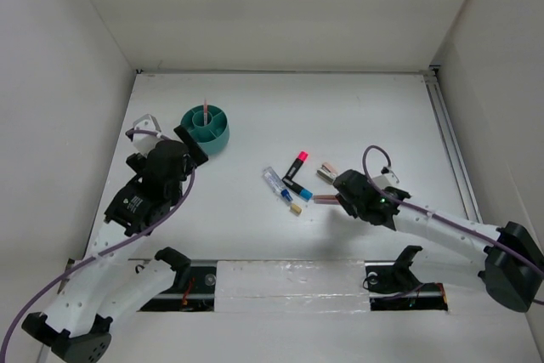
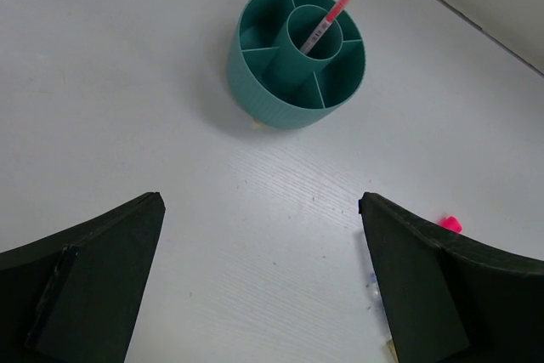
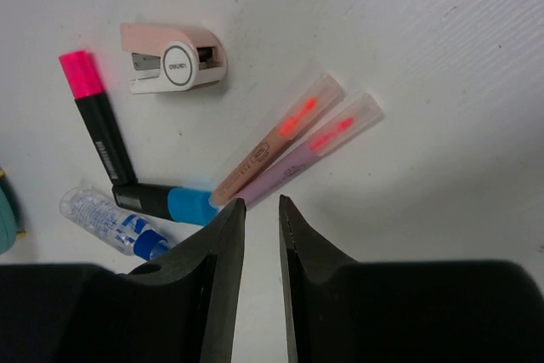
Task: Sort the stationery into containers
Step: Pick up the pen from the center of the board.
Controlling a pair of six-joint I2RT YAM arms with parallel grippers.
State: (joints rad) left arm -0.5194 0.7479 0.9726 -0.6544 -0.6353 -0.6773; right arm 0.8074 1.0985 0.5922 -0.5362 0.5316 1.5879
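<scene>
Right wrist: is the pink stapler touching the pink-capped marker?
Apart. The right wrist view shows a strip of bare table between the stapler and the cap end of the pink-capped marker.

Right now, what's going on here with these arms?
They're sorting stationery into the teal organiser. One pink pen already stands in its centre tube. The left end effector hovers wide open beside it, holding nothing. The right end effector has its fingers nearly together at the ends of two highlighters; whether it grips one is unclear. A small stapler, a pink-capped marker, a blue-capped marker and a clear pen lie loose on the table.
</scene>
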